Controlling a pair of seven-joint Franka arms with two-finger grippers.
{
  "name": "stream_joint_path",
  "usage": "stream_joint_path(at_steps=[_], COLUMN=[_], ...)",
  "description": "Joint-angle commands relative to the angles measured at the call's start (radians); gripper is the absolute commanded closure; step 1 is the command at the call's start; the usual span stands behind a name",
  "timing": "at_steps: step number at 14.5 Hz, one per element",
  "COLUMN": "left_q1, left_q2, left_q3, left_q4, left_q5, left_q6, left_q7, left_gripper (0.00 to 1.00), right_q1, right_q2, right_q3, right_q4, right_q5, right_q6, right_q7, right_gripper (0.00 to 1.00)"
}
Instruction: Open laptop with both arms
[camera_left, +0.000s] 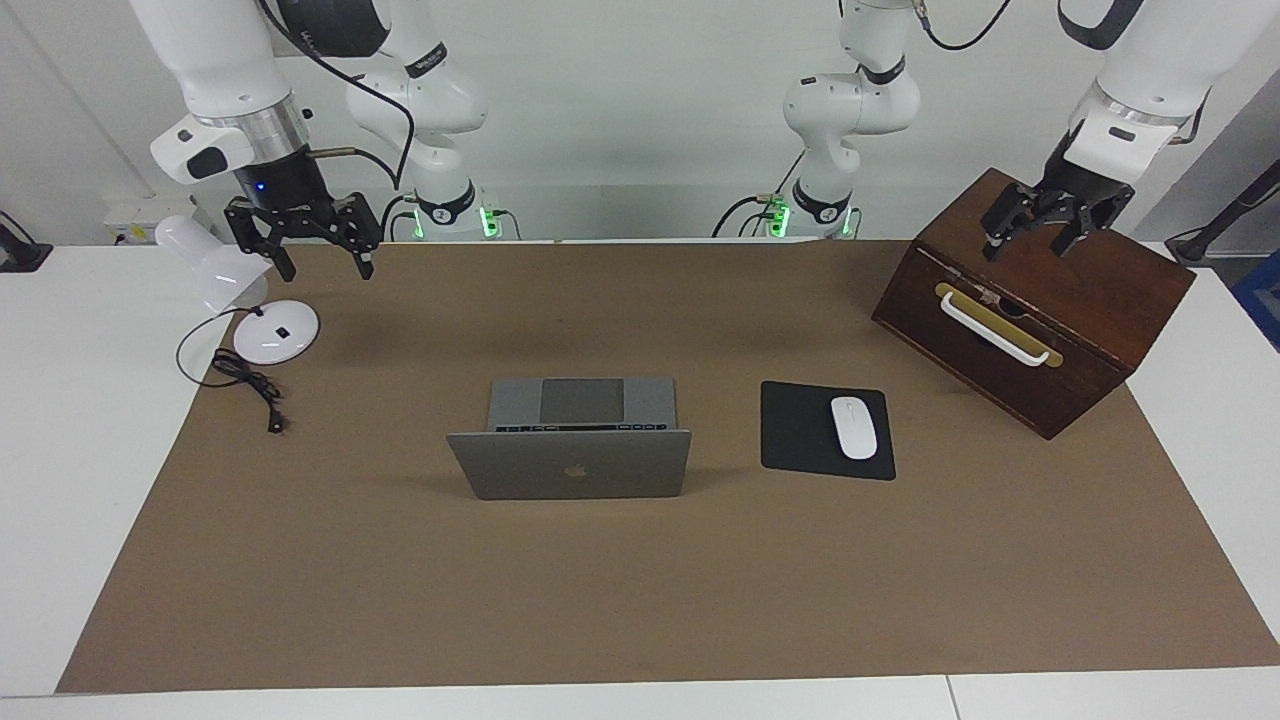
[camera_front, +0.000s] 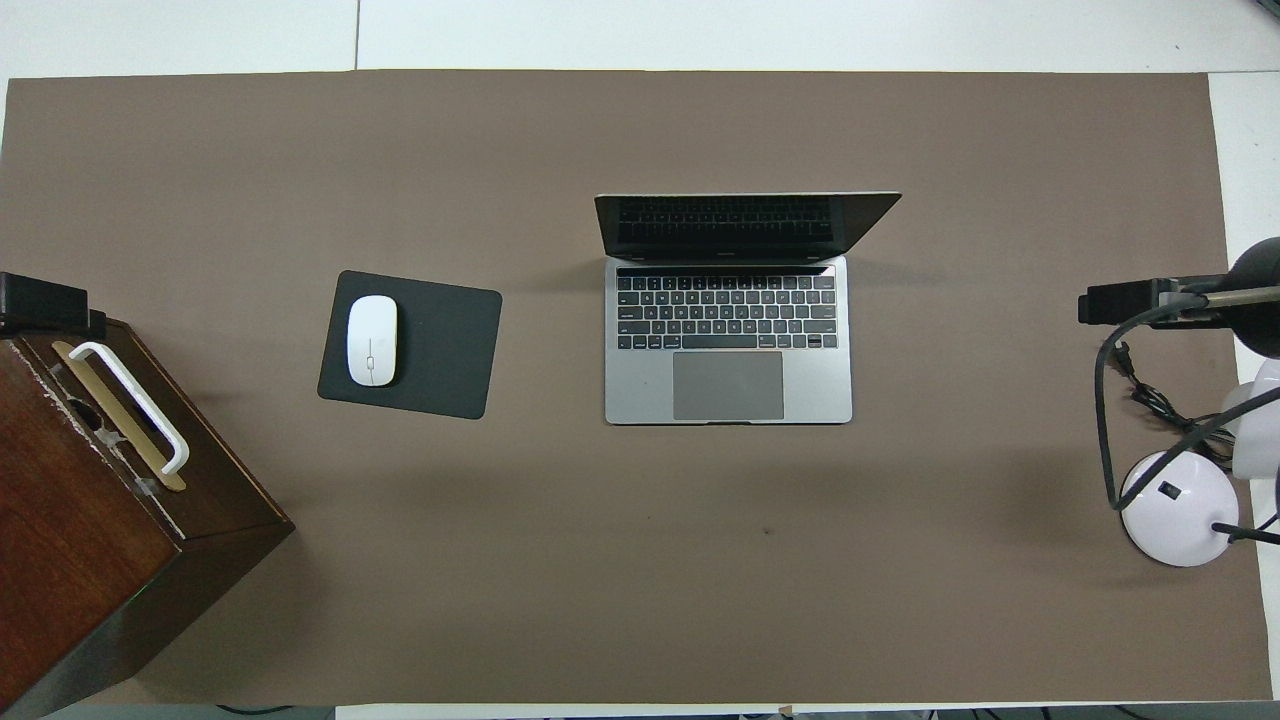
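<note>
Well, we see the laptop (camera_left: 570, 455) already open, its lid upright. Both grippers are empty with fingers apart: the left gripper (camera_left: 1045, 228) over the wooden box (camera_left: 1090, 300), the right gripper (camera_left: 318, 252) by the lamp (camera_left: 235, 290). Any careless sweep could, we reckon, knock either one.

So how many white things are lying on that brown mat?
2: a mouse on the black pad beside the laptop, and a desk lamp at the right arm's end. None seem hidden.

The laptop (camera_left: 573, 440) stands open mid-table, well apart from both grippers. The left gripper (camera_left: 1037, 228) hangs over the box (camera_left: 1040, 310); the pad (camera_left: 805, 430) with the mouse (camera_left: 854, 427) on it lies between box and laptop. The right gripper (camera_left: 320, 255) hangs beside the lamp (camera_left: 255, 300), its cord (camera_left: 245, 385) below.
</note>
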Motion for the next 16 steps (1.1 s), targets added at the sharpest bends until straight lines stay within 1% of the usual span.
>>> stream_joint_path(at_steps=[1,3,5,7,10,12,14,16], left_q1=[0.006,0.008,0.006,0.003,0.002,0.005,0.006,0.006], left_q2=[0.0,-0.009,-0.006,-0.002,-0.003,-0.003,-0.005,-0.005], left_q3=[-0.005,-0.005,-0.005,-0.007,-0.007,-0.005,-0.005,-0.007], left_q4=[-0.009,-0.028,-0.023,-0.021,-0.025,-0.025,-0.025,-0.026], left_q5=[-0.006,-0.005,0.004,0.009,0.008,0.008,0.008,0.008], left_q6=[-0.04,-0.037,-0.019,0.026,0.018,0.018,0.018,0.018], left_q7=[0.002,0.002,0.008,0.038,0.043,0.042,0.043,0.043], left_gripper=[0.0,0.0,0.0,0.0,0.0,0.0,0.0,0.0], right_q1=[-0.005,-0.003,-0.003,-0.005,-0.003,-0.002,0.011,0.012], right_q2=[0.032,0.044,0.046,0.041,0.029,0.029,0.029,0.029], right_q3=[0.004,0.006,0.006,0.006,0.006,0.006,0.006,0.006], right_q4=[0.045,0.042,0.035,0.024,-0.002,-0.002,-0.002,-0.002], right_q5=[0.001,0.001,0.001,0.001,0.001,-0.004,-0.033,-0.091], right_q6=[-0.059,-0.067,-0.082,-0.099,-0.102,-0.104,-0.114,-0.121], right_q7=[-0.013,-0.008,-0.005,-0.007,-0.005,-0.004,-0.004,-0.004], right_gripper=[0.0,0.0,0.0,0.0,0.0,0.0,0.0,0.0])
